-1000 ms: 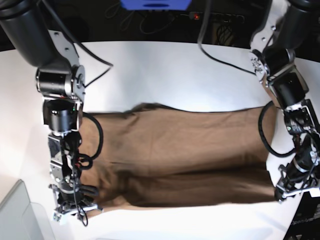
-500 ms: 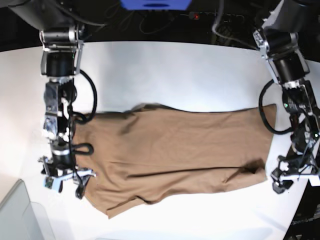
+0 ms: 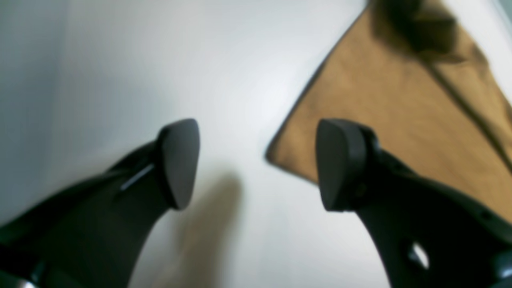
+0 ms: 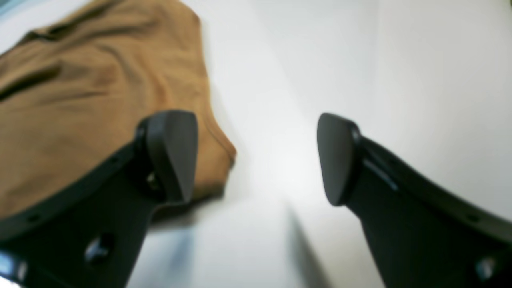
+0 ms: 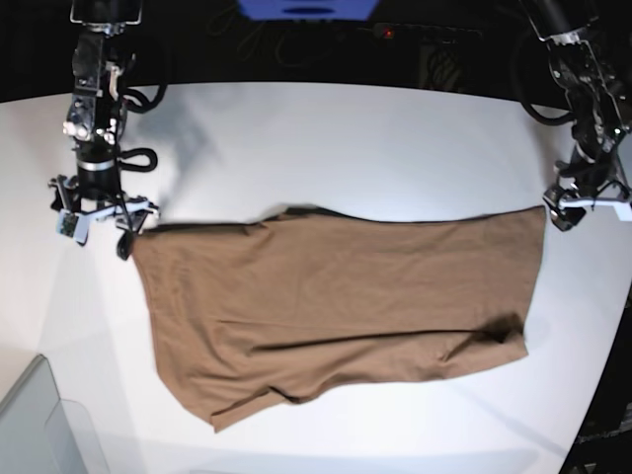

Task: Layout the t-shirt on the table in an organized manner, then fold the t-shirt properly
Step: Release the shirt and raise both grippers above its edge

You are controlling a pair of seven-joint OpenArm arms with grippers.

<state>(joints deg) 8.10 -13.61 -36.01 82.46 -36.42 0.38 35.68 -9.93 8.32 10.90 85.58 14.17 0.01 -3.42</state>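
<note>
Both arms have drawn back to the far shirt corners; left gripper (image 5: 590, 205) and right gripper (image 5: 95, 219) gape empty. T-shirt (image 5: 336, 306) lies spread on white table (image 5: 336, 138); grey bin corner (image 5: 39, 430) nearby.

The base camera looks straight down from above on the whole bench (image 5: 326, 138). My two wrist cameras sit just behind my fingers (image 3: 180, 160), low and close to the bench surface, blurred, each facing out between them. Each wrist view shares one corner of the t-shirt (image 5: 336, 296) with the base view.
</note>
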